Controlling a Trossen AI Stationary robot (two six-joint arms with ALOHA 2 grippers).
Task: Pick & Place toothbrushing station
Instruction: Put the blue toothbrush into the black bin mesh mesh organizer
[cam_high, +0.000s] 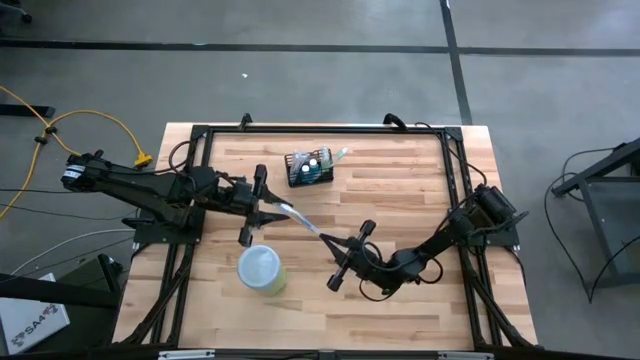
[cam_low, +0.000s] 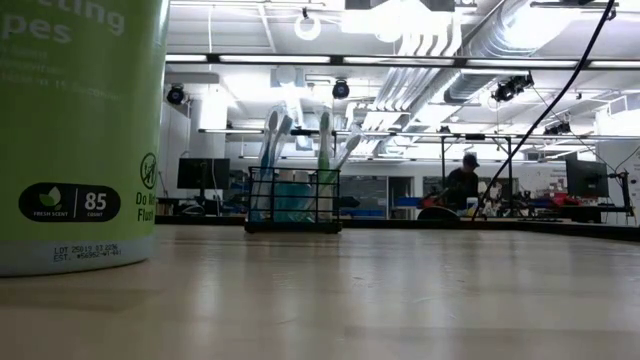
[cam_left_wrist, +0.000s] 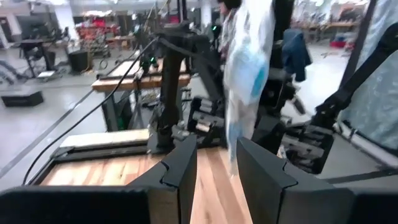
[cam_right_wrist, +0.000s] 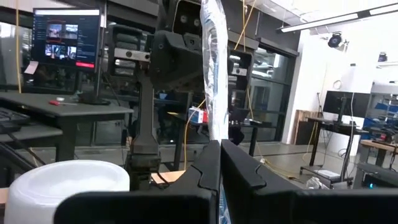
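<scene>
Toothbrushing station stands on wooden table

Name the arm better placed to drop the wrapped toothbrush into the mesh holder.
Probably right: its pincer is shut on the wrapped toothbrush, and the mesh holder sits about midway between both arms.

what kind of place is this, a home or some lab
Most likely a robotics lab or workshop, not a home. Exposed ducts and strip lights run overhead, workbenches with monitors fill the room, and a person sits at a far bench behind the wooden table.
</scene>
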